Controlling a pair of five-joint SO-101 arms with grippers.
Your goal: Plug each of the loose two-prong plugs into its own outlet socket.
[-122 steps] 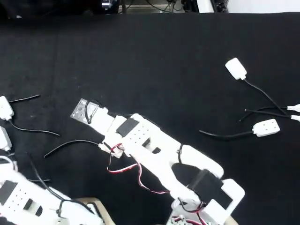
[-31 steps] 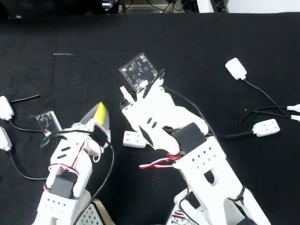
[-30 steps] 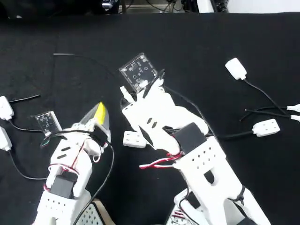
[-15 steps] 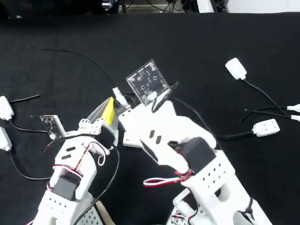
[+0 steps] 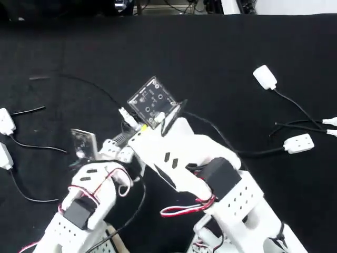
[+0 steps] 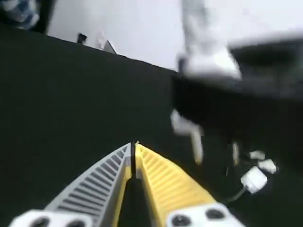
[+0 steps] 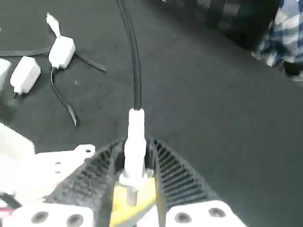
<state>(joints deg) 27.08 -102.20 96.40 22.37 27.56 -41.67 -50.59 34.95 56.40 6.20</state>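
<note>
1. The plug (image 7: 135,127) is small, white and slim. It is smooth plastic, and one thin black cable (image 7: 136,71) comes out of its far end.
2. The right claw (image 7: 136,144) is clenched on this plug. Its two fingers (image 7: 175,175) are black and ribbed. A small yellow piece (image 7: 137,197) shows under the plug; I cannot tell what it is.
3. In the high view the plug is near the middle of the table (image 5: 221,47), just beside the tip of the left arm. Its cable curves away toward the far left side.
4. The left claw (image 6: 134,145) is clenched, tips touching, and nothing is seen between them. It has one grey finger (image 6: 102,175) and one yellow finger (image 6: 165,179), both ribbed and pointed.
5. The table has a matte black cover.
6. Two more white plugs lie loose at the right edge. Two white socket blocks are close together at the left edge. A rounded socket block is on the far right side.
7. One flat white socket block (image 5: 299,143) with small holes lies near the right edge, well apart from the held plug. It also has a black cable.
</note>
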